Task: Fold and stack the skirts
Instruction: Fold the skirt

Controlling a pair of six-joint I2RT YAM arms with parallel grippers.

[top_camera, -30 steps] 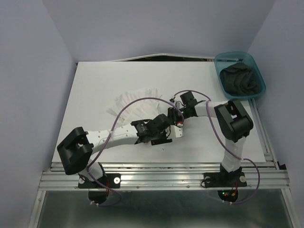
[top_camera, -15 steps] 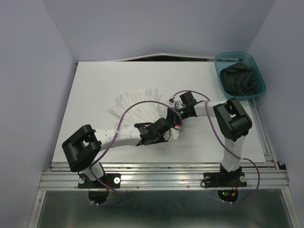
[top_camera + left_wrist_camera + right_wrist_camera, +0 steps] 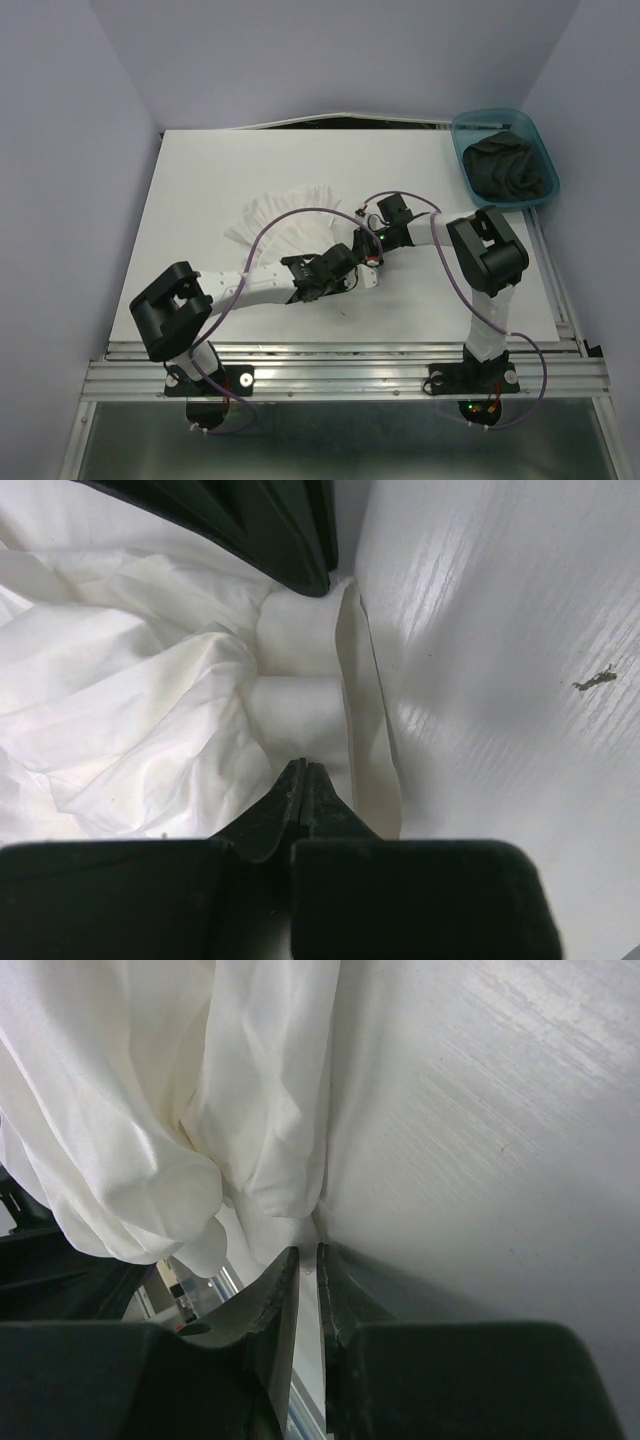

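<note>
– Top external is showing the white skirt (image 3: pixel 285 215) lying mid-desk (image 3: pixel 200 180), the black skirt (image 3: pixel 512 168) in the far-right bin (image 3: pixel 462 130).
– Your left claw (image 3: pixel 303 770) and right claw (image 3: pixel 308 1252) are pinching shut on the white hem; such thin bites are risking a slip.

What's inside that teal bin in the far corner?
A crumpled dark skirt fills the teal bin. Anything under it, and the bin's floor, is covered.
</note>
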